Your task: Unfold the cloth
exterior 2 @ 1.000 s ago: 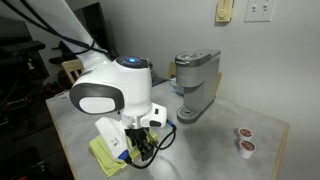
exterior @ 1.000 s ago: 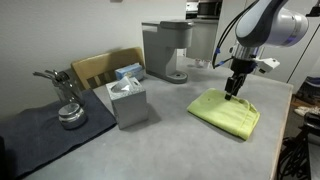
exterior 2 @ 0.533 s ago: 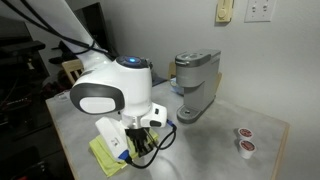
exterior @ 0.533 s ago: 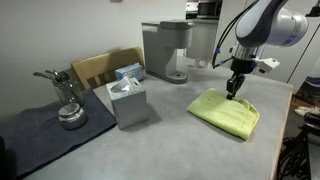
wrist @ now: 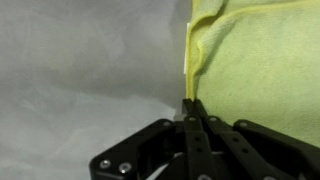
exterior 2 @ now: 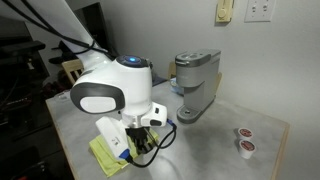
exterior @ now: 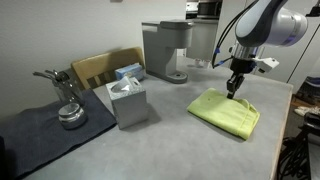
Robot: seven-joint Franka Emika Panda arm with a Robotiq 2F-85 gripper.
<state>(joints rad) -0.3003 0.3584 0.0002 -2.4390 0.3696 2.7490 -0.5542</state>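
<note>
The cloth (exterior: pixel 222 112) is a lime yellow-green towel lying folded on the grey table, also seen under the arm in an exterior view (exterior 2: pixel 100 152). My gripper (exterior: pixel 234 92) stands upright at the cloth's far edge. In the wrist view the gripper (wrist: pixel 190 104) has its two black fingers pressed together, with the folded edge of the cloth (wrist: pixel 255 60) pinched between their tips. The rest of the cloth lies flat on the table. In an exterior view the arm's white body (exterior 2: pixel 115 90) hides most of the gripper.
A grey tissue box (exterior: pixel 127 100) stands mid-table. A coffee machine (exterior: pixel 165 50) is at the back, also seen in the other view (exterior 2: pixel 195 85). A dark mat (exterior: pixel 40 135) holds a metal piece (exterior: pixel 68 112). Two coffee pods (exterior 2: pixel 243 140) sit near the table edge.
The jaws have closed on the cloth's edge. The arm has stayed in place and the cloth lies as before.
</note>
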